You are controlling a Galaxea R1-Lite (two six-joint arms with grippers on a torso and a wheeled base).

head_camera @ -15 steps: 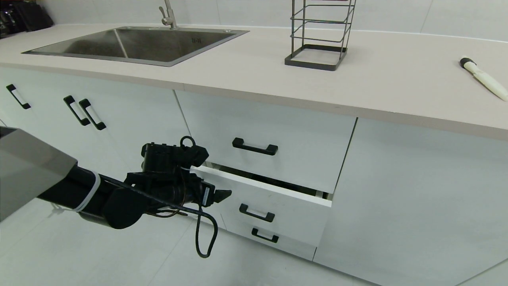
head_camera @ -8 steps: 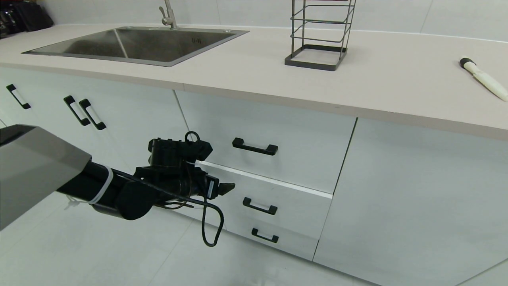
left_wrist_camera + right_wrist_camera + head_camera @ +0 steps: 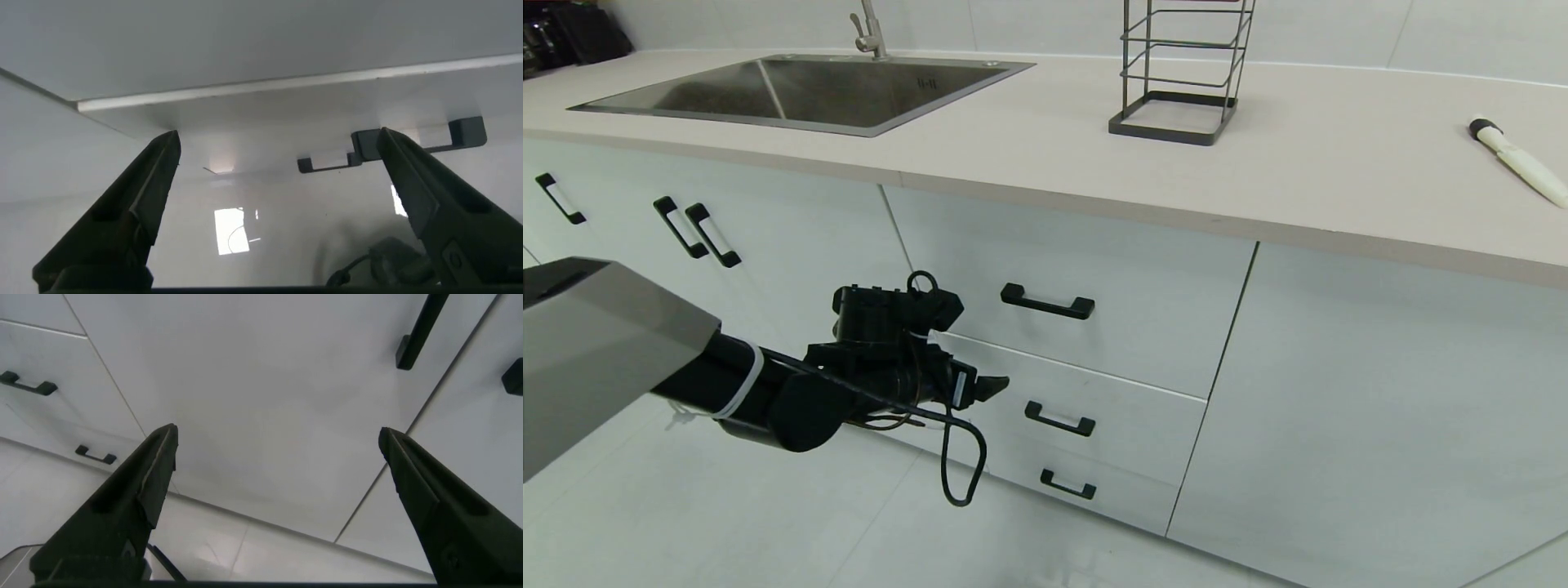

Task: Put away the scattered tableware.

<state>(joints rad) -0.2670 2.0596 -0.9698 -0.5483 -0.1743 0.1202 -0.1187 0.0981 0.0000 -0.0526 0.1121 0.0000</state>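
Utensil (image 3: pixel 1519 162) — cream w/ black end — lies on countertop (image 3: pixel 1339 171), far right, well apart from both arms. Left gripper (image 3: pixel 992 384) at middle drawer front (image 3: pixel 1127 408), near its handle (image 3: pixel 1058 419); jaws spread, empty. Right gripper (image 3: pixel 278 431) likewise spread, holding nothing — faces cabinet fronts.

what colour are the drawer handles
Black; the drawer handles show best in the head view.

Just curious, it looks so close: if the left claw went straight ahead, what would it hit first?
Likely the middle drawer front, beside its black handle; the left claw may touch it already.
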